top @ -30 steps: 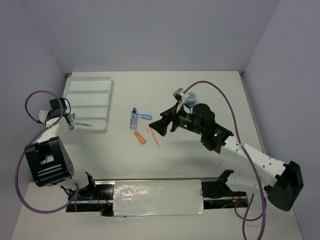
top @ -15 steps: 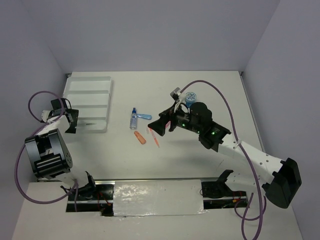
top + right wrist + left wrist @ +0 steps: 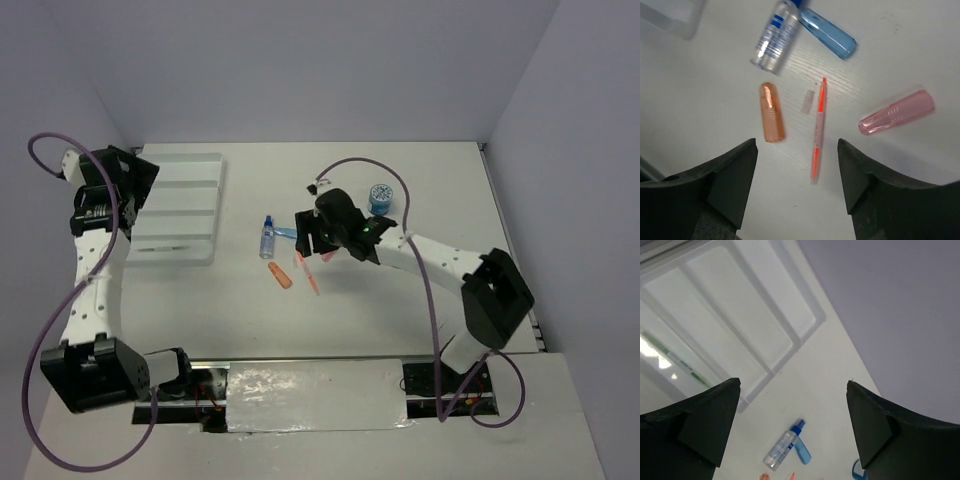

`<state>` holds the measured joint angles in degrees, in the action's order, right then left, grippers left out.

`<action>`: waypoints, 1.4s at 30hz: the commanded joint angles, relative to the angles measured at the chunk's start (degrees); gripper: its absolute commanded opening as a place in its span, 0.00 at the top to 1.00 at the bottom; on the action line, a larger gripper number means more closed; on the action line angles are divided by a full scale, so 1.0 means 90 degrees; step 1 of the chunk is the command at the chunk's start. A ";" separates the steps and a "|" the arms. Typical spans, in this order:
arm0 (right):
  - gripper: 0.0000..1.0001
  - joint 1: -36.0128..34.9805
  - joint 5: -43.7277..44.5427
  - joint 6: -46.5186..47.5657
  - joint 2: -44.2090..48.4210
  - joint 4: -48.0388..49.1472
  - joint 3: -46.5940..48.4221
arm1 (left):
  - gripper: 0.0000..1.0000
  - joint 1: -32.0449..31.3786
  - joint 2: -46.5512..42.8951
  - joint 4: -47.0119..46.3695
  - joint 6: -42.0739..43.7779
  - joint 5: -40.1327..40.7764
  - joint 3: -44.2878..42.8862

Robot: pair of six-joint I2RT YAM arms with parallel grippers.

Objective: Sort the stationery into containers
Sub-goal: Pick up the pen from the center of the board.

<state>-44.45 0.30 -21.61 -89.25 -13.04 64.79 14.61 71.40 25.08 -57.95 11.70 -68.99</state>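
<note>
Orange thin pen (image 3: 817, 131): pinch centred

Overhead, right gripper (image 3: 308, 240) hangs 3 o'clock of the white four-compartment plastic tray (image 3: 180, 170). Left wrist: left gripper (image 3: 792, 385) gapes above the tray's thin green pen (image 3: 672, 360). Right wrist: jaws spread; drop straight, missing the stubby orange plastic cap (image 3: 772, 112) at 9 o'clock.

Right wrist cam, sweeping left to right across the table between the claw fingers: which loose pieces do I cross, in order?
Translucent orange plastic cap → thin orange pen → translucent pink plastic cap. The small clear bottle and the translucent blue cap lie farther up and overlap these sideways, so they are left out.
</note>
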 commanded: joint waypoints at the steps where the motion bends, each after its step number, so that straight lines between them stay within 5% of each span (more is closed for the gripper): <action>1: 0.32 -0.0276 0.0932 -0.0109 -0.0502 -0.0972 0.0671 | 0.01 -0.0236 -0.0685 0.0767 0.1242 -0.0450 -0.0449; 7: 0.45 -0.0501 0.1051 -0.0051 -0.1176 -0.1129 0.0925 | 0.01 -0.0334 -0.1604 0.1158 0.2834 -0.1806 -0.0051; 11: 0.52 -0.0579 0.1139 0.0066 -0.1694 -0.1402 0.1257 | 0.01 -0.0383 -0.2131 0.1276 0.3391 -0.1731 0.0565; 34: 0.68 -0.0550 0.1100 0.0184 -0.3041 -0.1667 0.1795 | 0.01 -0.0940 -0.2220 0.1286 0.3607 -0.1857 0.0918; 38: 0.84 -0.0540 0.0944 0.0116 -0.3179 -0.1618 0.1697 | 0.01 -0.0989 -0.2045 0.1363 0.3568 -0.1808 0.0820; 40: 1.00 -0.0540 0.0914 0.0067 -0.3082 -0.1560 0.1649 | 0.01 -0.1008 -0.1986 0.1373 0.3529 -0.1818 0.0771; 42: 1.00 -0.0540 0.0856 0.0018 -0.2848 -0.1511 0.1570 | 0.01 -0.1095 -0.1879 0.1393 0.3432 -0.1808 0.0703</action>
<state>-49.34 9.43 -20.14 -115.94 -27.75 80.47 5.65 53.80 38.06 -27.03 -3.95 -60.01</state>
